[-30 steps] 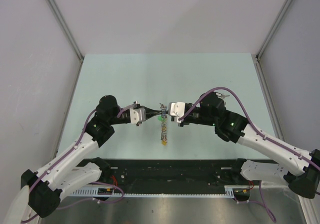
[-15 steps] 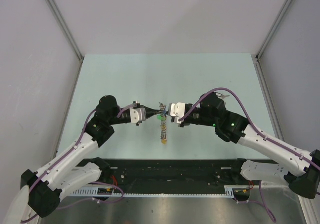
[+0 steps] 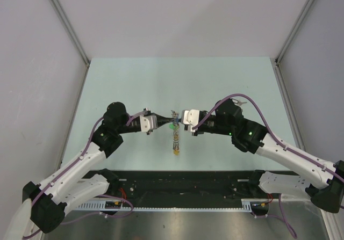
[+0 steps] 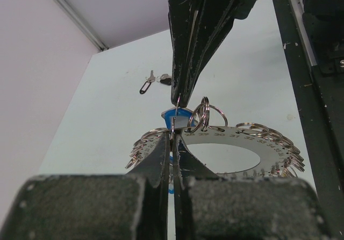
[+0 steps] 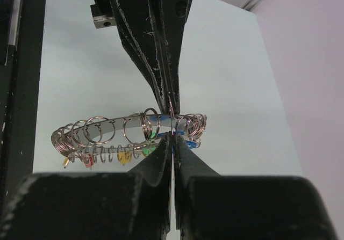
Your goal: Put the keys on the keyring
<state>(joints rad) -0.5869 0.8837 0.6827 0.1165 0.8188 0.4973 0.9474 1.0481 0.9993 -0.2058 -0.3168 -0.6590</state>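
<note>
The keyring (image 4: 242, 141) is a flat silver ring plate strung with many small split rings and hangs in the air between my two grippers. Yellow, red and green tags (image 5: 124, 158) dangle under it, and a blue tag (image 4: 171, 114) sits at the pinch point. My left gripper (image 4: 173, 139) and right gripper (image 5: 172, 139) meet tip to tip, both shut on a thin split ring at the keyring's rim. From above, the keyring (image 3: 175, 132) hangs between the left gripper (image 3: 168, 123) and right gripper (image 3: 179, 123). Loose keys (image 4: 153, 81) with a black tag lie on the table.
The pale green table (image 3: 134, 84) has grey walls on three sides. The loose keys (image 3: 240, 104) lie just behind my right arm's elbow. A black rail (image 3: 183, 181) with both arm bases runs along the near edge.
</note>
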